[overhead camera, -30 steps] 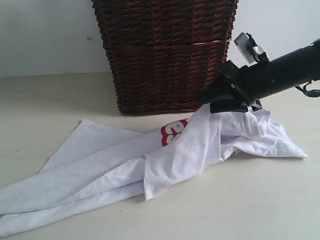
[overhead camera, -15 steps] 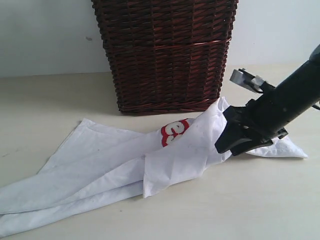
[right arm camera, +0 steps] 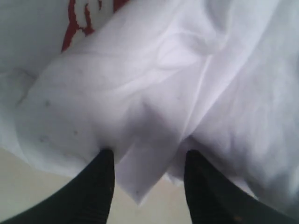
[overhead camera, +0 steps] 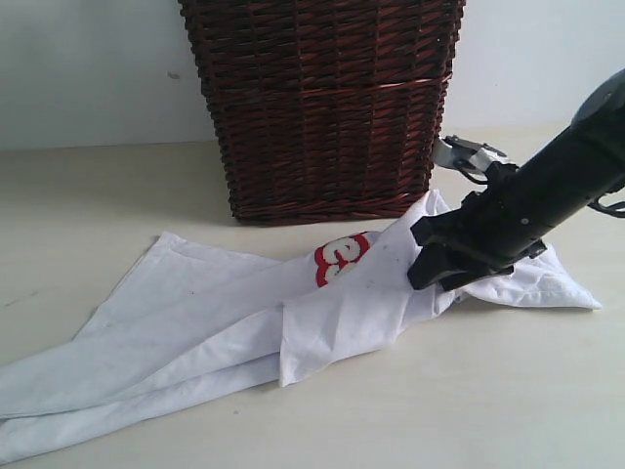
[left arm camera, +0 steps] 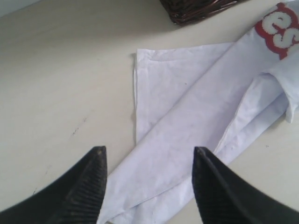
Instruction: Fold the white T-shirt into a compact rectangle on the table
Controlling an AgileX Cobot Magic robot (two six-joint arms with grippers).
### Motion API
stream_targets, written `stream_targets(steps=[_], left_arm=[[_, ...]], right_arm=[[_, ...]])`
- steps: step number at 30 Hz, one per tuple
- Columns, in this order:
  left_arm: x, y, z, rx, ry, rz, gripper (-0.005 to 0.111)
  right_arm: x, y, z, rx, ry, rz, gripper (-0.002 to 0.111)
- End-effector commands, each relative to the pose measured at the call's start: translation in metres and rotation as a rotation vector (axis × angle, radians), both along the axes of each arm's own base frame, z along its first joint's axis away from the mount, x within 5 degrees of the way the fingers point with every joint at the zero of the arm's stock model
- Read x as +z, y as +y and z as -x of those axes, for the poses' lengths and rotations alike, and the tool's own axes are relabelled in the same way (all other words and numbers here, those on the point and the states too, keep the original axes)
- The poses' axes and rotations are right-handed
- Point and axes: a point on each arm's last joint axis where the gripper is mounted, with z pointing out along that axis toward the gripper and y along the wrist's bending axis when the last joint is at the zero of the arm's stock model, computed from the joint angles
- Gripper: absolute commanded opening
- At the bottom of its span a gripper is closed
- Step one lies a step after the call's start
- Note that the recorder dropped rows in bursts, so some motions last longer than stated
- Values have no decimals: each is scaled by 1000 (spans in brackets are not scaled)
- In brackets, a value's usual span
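Observation:
The white T-shirt (overhead camera: 225, 313) lies crumpled and stretched out on the table (overhead camera: 488, 391), its red patch (overhead camera: 340, 257) showing near the middle. My right gripper (overhead camera: 435, 274) is down on the shirt's bunched right part. In the right wrist view it (right arm camera: 148, 154) stands open, fingertips touching the cloth (right arm camera: 154, 84), with a loose folded corner lying between them. My left gripper (left arm camera: 149, 151) is open and hovers over the shirt's flat end (left arm camera: 196, 116); nothing is between its fingers. The left arm is outside the exterior view.
A tall dark wicker basket (overhead camera: 322, 107) stands on the table just behind the shirt, against a pale wall (overhead camera: 88, 68). Its base (left arm camera: 196, 9) shows in the left wrist view. Bare table (left arm camera: 60, 79) lies beside the shirt.
My right arm has come down from near the basket onto the shirt. The raised right part of the shirt has sunk lower. The left end of the shirt has not moved.

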Motion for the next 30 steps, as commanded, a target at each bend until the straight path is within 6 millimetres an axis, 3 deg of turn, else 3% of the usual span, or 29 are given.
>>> stream_targets(steps=[1, 5, 11, 18, 25, 30], left_arm=[[4, 0, 1, -8, -15, 10, 54], [4, 0, 1, -8, -18, 11, 54], [4, 0, 1, -8, -19, 11, 54], [4, -1, 1, -10, -19, 17, 54], [4, -2, 1, -19, -12, 30, 54], [2, -3, 1, -20, -11, 34, 54]], right_arm=[[-15, 8, 2, 45, 64, -92, 46], [-22, 9, 3, 61, 88, -102, 37], [-14, 10, 7, 90, 102, -118, 1], [12, 13, 19, 136, 133, -175, 0], [60, 14, 42, 228, 139, -247, 0], [85, 5, 59, 218, 99, -121, 0]])
